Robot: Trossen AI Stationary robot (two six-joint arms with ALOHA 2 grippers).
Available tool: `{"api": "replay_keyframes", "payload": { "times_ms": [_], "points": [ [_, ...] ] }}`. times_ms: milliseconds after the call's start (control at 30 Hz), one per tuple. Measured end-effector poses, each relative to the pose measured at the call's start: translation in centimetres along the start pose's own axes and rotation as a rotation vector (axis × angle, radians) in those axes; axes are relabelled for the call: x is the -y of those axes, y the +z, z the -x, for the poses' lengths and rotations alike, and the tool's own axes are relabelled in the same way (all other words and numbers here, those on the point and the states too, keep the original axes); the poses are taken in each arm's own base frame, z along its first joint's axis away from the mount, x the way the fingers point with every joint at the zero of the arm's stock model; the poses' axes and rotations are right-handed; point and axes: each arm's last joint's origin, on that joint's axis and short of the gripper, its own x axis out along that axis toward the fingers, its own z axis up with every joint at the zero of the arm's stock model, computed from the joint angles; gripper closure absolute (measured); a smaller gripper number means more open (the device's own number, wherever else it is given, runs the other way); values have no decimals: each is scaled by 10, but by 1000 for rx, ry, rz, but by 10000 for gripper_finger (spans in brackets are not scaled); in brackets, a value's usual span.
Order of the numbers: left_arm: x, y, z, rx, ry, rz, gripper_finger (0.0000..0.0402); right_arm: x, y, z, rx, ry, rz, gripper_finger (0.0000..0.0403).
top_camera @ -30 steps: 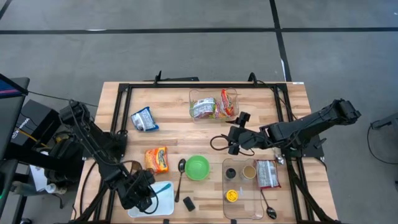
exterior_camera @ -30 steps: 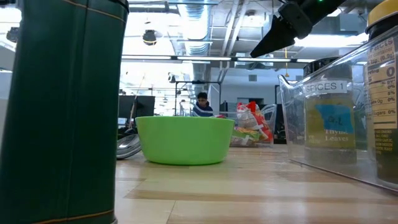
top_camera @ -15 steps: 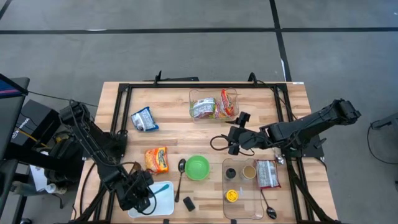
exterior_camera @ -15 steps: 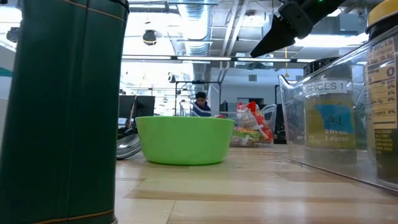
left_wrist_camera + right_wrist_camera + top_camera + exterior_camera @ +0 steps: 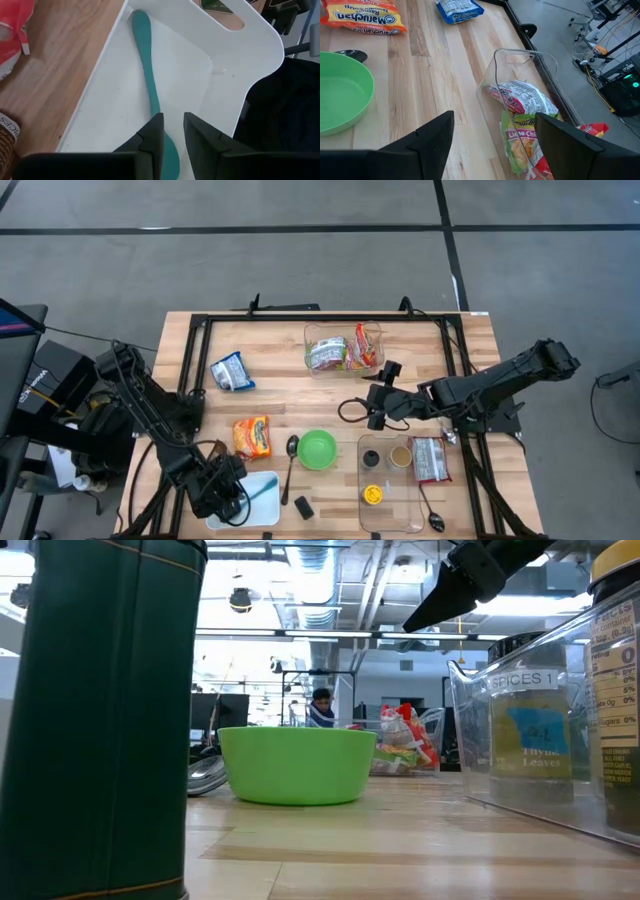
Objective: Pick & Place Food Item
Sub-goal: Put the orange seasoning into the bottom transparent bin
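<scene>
left gripper (image 5: 236, 498) low over the white cutting board (image 5: 262, 502) at the near left of the table (image 5: 270, 350). in the left wrist view its fingers (image 5: 152, 140) stand narrowly apart with a slim gap, over the wide head of a teal spoon (image 5: 146, 60) that lies flat on the board; cannot tell whether they pinch it.

right gripper (image 5: 374, 402) hangs above the table's middle, right of centre, fingers (image 5: 435, 137) spread wide, nothing between them.

food items: an orange ramen packet (image 5: 252, 436) lies flat near the left gripper, just left of the green bowl (image 5: 318, 449). a blue-white packet (image 5: 232, 371) lies farther back on the left. a clear bin (image 5: 345, 348) at the far centre holds more noodle packs. another packet (image 5: 431, 459) lies at the right, beside a clear tray (image 5: 388, 485) holding spice jars.

a metal spoon (image 5: 291, 452) lies between the ramen packet and the bowl. a small black block (image 5: 303, 506) sits just right of the cutting board.

low view: green bowl (image 5: 297, 764) mid-table, a person (image 5: 321, 708) in the room well behind it.
</scene>
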Motion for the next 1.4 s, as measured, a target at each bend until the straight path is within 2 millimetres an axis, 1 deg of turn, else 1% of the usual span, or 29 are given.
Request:
{"api": "replay_keyframes", "payload": {
  "times_ms": [100, 200, 300, 433, 533, 733, 867, 967, 1033, 1133, 1400],
  "points": [
    [1, 2, 1, 4, -10, 8, 328, 0, 0, 0, 0, 0, 0, 133],
    [5, 8, 7, 21, -79, 40, 334, 0, 0, 0, 0, 0, 0, 133],
    [11, 16, 18, 88, -159, 38, 346, 0, 0, 0, 0, 0, 0, 133],
    [15, 25, 37, 221, -238, -38, 363, 0, 0, 0, 0, 0, 0, 133],
    [15, 31, 53, 332, -258, -101, 376, 0, 0, 0, 0, 0, 0, 133],
    [9, 42, 81, 550, -223, -216, 400, 0, 0, 0, 0, 0, 0, 133],
    [1, 47, 92, 668, -145, -247, 401, 0, 0, 0, 0, 0, 0, 133],
    [-5, 48, 95, 718, -74, -258, 401, 0, 0, 0, 0, 0, 0, 133],
    [-9, 48, 95, 719, -39, -261, 401, 0, 0, 0, 0, 0, 0, 133],
    [-17, 46, 92, 685, 2, -217, 401, 0, 0, 0, 0, 0, 0, 133],
    [-46, 36, 86, 430, 111, 64, 401, 0, 0, 0, 0, 0, 0, 133]
  ]
}}
